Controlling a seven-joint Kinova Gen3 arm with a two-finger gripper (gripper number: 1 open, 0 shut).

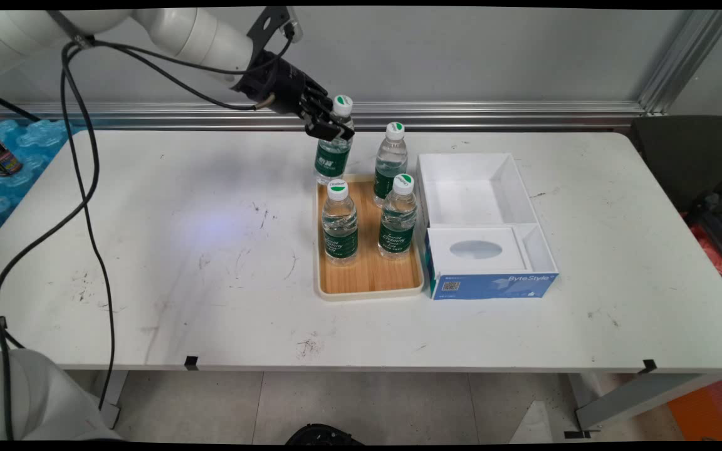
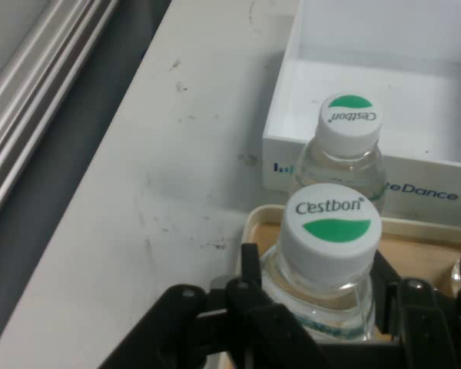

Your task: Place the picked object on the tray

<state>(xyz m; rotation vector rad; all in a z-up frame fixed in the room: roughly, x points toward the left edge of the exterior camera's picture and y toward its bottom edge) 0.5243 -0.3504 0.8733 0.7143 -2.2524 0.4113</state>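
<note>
Gripper [image 2: 323,307] clamped on bottle [image 2: 330,254] neck, arm angled down from upper left.

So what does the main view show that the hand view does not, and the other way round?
Only the main view shows all four bottles, the whole wooden tray and the box's front compartment with the oval hole. Only the hand view shows the cap lettering, Cestbon, on the gripped bottle. Both show that bottle, its neighbour and the white box.
</note>
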